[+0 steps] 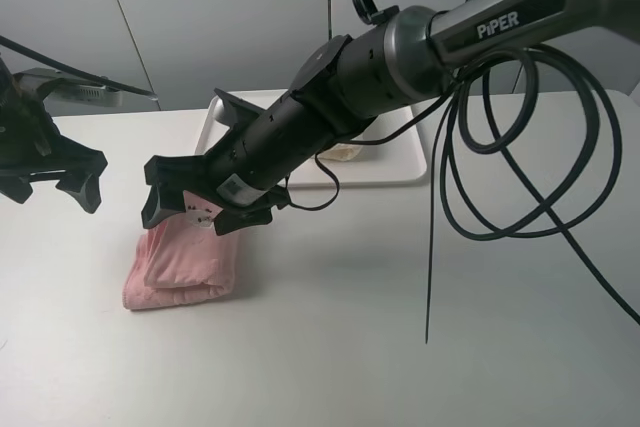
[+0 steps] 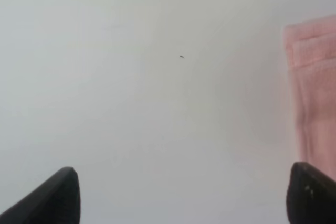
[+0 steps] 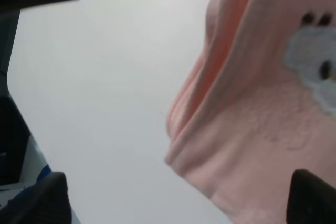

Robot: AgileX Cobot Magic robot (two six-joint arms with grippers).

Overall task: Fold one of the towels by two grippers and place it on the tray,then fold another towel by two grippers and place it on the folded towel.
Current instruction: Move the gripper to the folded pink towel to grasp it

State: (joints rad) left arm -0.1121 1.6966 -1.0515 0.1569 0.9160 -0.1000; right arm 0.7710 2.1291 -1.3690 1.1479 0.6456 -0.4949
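Plain white bench (image 1: pixel 330 327) in front of grey wall panels, nothing fancy. Your pink towel (image 1: pixel 180 262) sits folded on the left side of the bench, near you, layers stacked with the fold edges showing. The right tool (image 1: pixel 200 209) has reached across the middle and hangs just over the towel's far edge with its fingers spread apart, nothing clamped; its wrist view shows the towel's little grey motif (image 3: pixel 312 66) up close. Your left tool (image 1: pixel 45 182) is off at the far left, held above the bench, wide apart and empty too. The white tray (image 1: pixel 395 162) is further back, mostly hidden behind the right arm, with a bit of the cream towel (image 1: pixel 345 153) peeking out on it.
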